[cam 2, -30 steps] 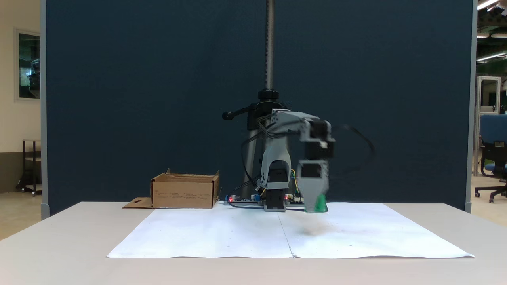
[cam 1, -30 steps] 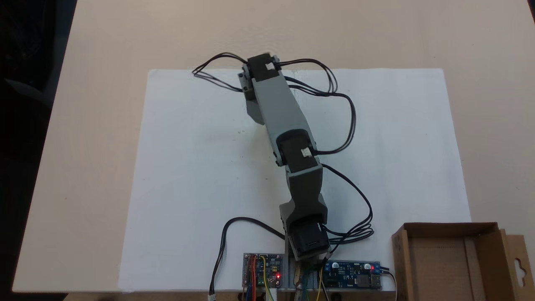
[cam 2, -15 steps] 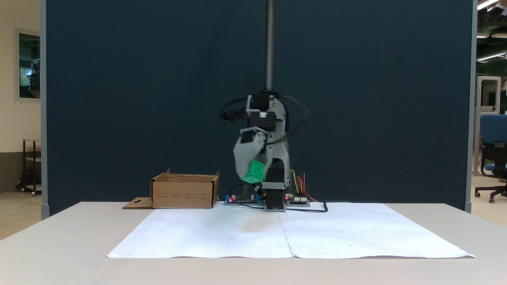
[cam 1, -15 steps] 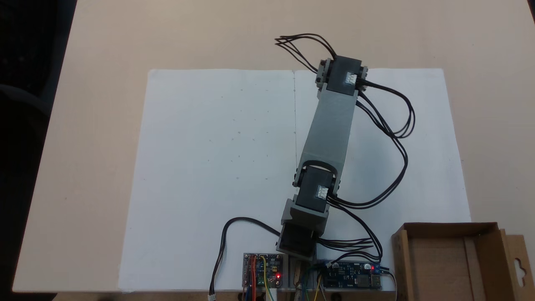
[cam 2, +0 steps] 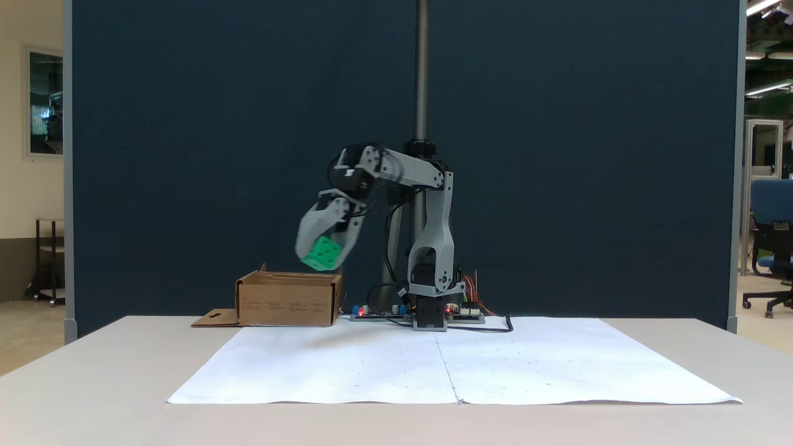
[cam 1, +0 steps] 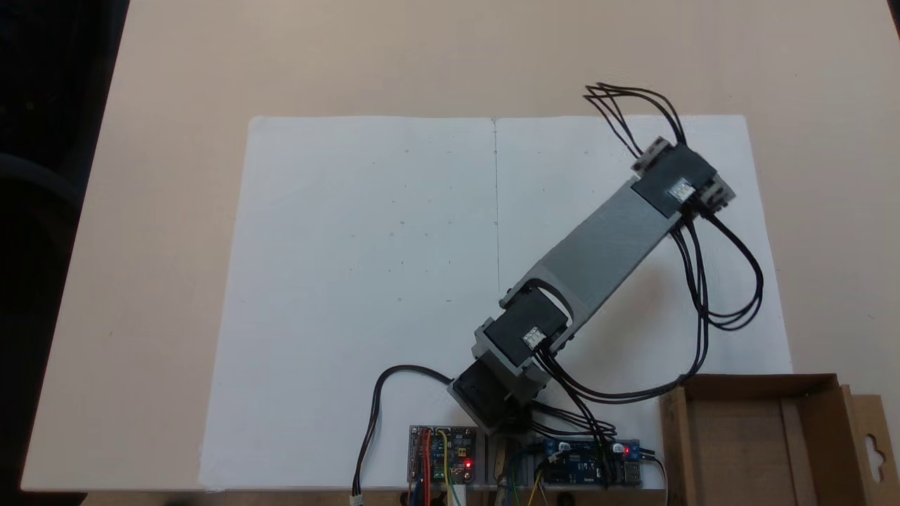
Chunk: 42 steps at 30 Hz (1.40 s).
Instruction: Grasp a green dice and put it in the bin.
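The grasp stage is complete: in a fixed view, left of centre, the gripper [cam 2: 320, 255] has its fingers clamped on the green dice [cam 2: 322, 253], which is raised clear of the table [cam 2: 93, 371] and the white paper sheet [cam 2: 372, 365]. The dice sits well out in front of the cardboard box [cam 2: 288, 300], not yet over it. In the top-down fixed view, the arm [cam 1: 605, 242] points toward the upper right, while the box [cam 1: 763, 439] occupies the lower right corner and appears empty. Remaining steps, as judged: position the dice over the box opening and release it.
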### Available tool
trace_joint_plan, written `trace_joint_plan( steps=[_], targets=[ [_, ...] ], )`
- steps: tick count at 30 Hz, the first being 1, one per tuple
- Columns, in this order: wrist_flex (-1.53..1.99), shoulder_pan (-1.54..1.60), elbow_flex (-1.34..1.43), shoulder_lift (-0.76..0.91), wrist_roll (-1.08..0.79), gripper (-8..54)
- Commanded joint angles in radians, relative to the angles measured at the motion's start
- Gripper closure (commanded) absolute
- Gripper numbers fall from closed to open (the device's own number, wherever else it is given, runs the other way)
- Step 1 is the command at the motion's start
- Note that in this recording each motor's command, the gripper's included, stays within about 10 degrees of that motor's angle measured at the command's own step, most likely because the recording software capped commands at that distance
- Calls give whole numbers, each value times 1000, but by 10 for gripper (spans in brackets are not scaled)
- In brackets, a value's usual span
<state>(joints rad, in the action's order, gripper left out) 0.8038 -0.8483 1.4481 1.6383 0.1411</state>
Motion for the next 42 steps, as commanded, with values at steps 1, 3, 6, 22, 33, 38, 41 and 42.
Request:
trace_joint_plan(
  steps=[1,3,6,22,33,38,41,42],
  targets=[
    [-55,-75,-55,41,-77,338],
    [-48,-193,-54,48,-115,338],
    [-32,-364,-54,52,-172,338],
    [-29,-798,-54,-44,-410,338],
    [-110,-951,-55,-204,-532,338],
    [-158,-976,-57,-204,-532,281],
    [-173,-982,-57,-213,-531,103],
    [-175,-982,-57,-215,-529,63]
  ],
)
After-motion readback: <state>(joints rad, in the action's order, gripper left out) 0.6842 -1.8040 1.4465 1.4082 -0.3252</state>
